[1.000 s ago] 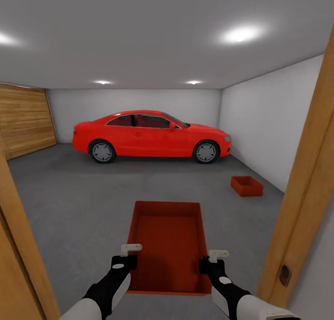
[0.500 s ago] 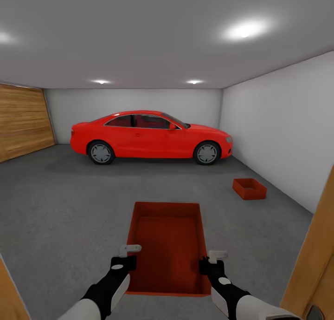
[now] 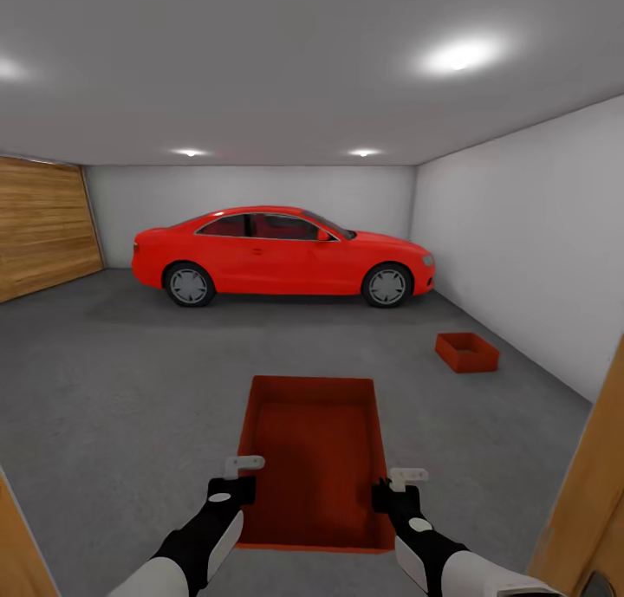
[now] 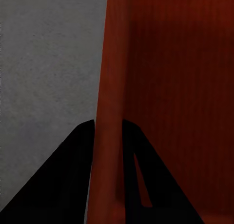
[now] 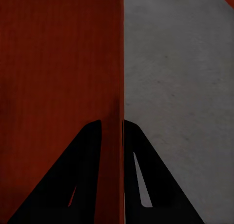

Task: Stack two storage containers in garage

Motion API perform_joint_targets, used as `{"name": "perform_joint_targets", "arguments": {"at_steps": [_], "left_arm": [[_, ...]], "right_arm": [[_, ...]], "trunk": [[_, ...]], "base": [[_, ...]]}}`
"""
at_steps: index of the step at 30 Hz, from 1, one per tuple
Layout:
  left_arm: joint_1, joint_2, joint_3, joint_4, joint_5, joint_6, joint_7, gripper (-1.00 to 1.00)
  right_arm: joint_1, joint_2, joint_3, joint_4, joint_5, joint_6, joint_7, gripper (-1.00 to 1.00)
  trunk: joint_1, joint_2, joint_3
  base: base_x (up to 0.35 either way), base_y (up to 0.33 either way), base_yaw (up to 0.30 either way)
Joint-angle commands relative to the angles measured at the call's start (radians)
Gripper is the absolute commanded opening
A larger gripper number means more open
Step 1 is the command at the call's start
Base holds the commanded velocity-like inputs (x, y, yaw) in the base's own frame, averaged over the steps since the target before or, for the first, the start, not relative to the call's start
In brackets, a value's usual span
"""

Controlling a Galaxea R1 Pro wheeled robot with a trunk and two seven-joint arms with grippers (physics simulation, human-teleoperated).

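Note:
I carry an orange-red storage container [image 3: 314, 458] in front of me, above the garage's dark grey floor [image 3: 130, 380]. My left gripper [image 3: 241, 484] is shut on its left wall [image 4: 109, 112], one finger on each side. Its right wall [image 5: 120, 87] is clamped the same way by my right gripper [image 3: 392, 491]. The second storage container [image 3: 466, 352] sits on the floor ahead at the right, close to the pale side wall.
A red car [image 3: 282, 255] is parked across the far end of the garage. A wood-panelled wall [image 3: 43, 224] runs along the left. Orange door frame edges show at the lower right [image 3: 589, 502] and lower left [image 3: 17, 545].
The camera has advanced through the doorway: the door frame has slid out toward both edges of the view. The held container and both grippers keep the same place relative to me.

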Motion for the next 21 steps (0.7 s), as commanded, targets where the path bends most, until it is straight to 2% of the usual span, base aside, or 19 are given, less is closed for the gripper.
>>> {"name": "perform_joint_targets", "arguments": {"at_steps": [1, 5, 14, 15, 21], "left_arm": [[0.0, 0.002, -0.003, 0.002, 0.016, 0.007, 0.011, -1.0], [0.0, 0.003, -0.004, 0.001, 0.019, 0.007, 0.011, -1.0], [0.001, 0.003, -0.006, -0.001, 0.019, 0.007, 0.011, -1.0], [0.0, 0.003, 0.019, -0.001, 0.03, 0.007, 0.011, -1.0], [0.0, 0.002, 0.019, 0.0, 0.03, 0.007, 0.011, -1.0]], "right_arm": [[-0.001, -0.006, 0.008, -0.002, -0.007, -0.01, 0.0, -1.0], [-0.001, -0.005, 0.004, -0.002, -0.002, -0.01, 0.0, -1.0], [-0.001, -0.005, -0.006, -0.002, 0.007, -0.012, 0.0, -1.0], [-0.001, -0.006, 0.022, -0.002, -0.032, -0.048, 0.0, -1.0], [-0.001, -0.007, 0.022, -0.002, -0.032, -0.046, 0.0, -1.0]], "trunk": [[0.0, -0.001, 0.0], [0.0, -0.001, 0.0], [0.0, -0.001, 0.0], [0.0, -0.001, 0.0], [0.0, -0.001, 0.0]], "base": [[0.064, 0.182, 0.0], [0.041, 0.126, 0.0], [0.004, 0.012, 0.0], [0.0, 0.0, 0.0], [0.0, 0.0, 0.061]]}}
